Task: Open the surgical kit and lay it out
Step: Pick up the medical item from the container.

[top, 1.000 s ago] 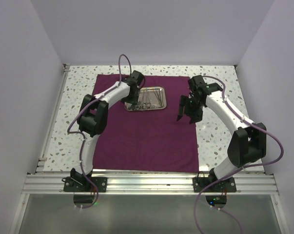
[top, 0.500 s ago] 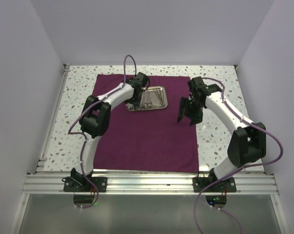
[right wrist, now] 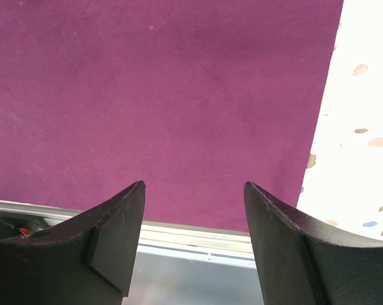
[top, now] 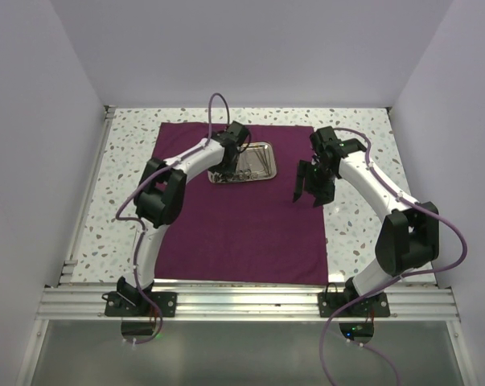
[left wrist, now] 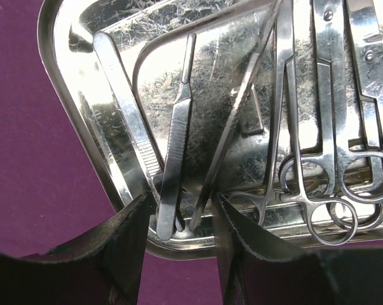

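Top external view: fixed high at the near side, looking down on the whole table (top: 363, 233). Left wrist view: close over the tray (left wrist: 51, 38), facing down into it. Right wrist view: higher, over the cloth (right wrist: 166, 95) edge, facing the near rail (right wrist: 197, 238). The overhead view shares all three.

Robotics lab test cell: plain white walls (top: 258, 48) on three sides, speckled tabletop (top: 125, 161), aluminium rail (top: 250, 304) at near edge, left arm (top: 158, 197) and right arm (top: 371, 181) bolted there.
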You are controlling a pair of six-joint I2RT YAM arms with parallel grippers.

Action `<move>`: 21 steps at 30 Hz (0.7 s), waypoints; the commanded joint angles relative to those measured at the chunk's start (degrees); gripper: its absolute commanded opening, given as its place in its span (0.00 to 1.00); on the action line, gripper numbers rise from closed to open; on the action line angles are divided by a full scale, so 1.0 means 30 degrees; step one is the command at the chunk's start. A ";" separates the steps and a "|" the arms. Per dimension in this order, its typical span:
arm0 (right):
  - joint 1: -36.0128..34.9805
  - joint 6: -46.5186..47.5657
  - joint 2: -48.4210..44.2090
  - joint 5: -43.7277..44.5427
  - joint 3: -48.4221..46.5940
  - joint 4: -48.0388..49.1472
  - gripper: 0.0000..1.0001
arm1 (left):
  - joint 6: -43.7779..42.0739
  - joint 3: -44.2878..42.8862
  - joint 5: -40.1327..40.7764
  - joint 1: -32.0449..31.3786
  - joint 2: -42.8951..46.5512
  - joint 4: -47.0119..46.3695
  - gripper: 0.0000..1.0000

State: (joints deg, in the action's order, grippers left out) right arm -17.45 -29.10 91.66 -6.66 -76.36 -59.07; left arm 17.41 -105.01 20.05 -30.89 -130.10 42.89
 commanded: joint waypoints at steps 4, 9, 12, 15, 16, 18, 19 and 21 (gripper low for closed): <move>0.0134 0.0384 -0.0025 0.0577 0.0081 -0.0319 0.67 | 0.0582 0.0432 -0.1815 0.0658 -0.0548 -0.0557 0.43; 0.0134 0.0589 -0.0054 0.0783 -0.0123 -0.0671 0.66 | 0.0935 0.1457 -0.3372 0.1420 -0.0460 -0.1201 0.30; 0.0134 0.0648 0.0063 0.0812 -0.0182 -0.0760 0.65 | 0.0906 0.2102 -0.3812 0.1451 -0.0548 -0.1495 0.17; 0.0134 0.0648 0.0179 0.0842 -0.0241 -0.0848 0.64 | 0.0877 0.2396 -0.4164 0.1450 -0.0723 -0.1584 0.00; 0.0134 0.0648 0.0209 0.0842 -0.0241 -0.0848 0.64 | 0.0848 0.2454 -0.4252 0.1451 -0.0753 -0.1612 0.00; 0.0134 0.0590 0.0268 0.0783 -0.0300 -0.0848 0.63 | 0.0789 0.2397 -0.4282 0.1451 -0.0666 -0.1613 0.00; 0.0163 0.0561 0.0268 0.0783 -0.0300 -0.0819 0.62 | 0.0731 0.2309 -0.4253 0.1451 -0.0607 -0.1584 0.00; 0.0134 0.0531 0.0297 0.0754 -0.0300 -0.0760 0.62 | 0.0643 0.2075 -0.4195 0.1451 -0.0286 -0.1467 0.00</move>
State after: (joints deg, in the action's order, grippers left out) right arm -17.19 -28.32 92.42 -4.99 -76.36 -60.38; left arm 19.14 -101.06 11.14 -26.61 -128.25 37.71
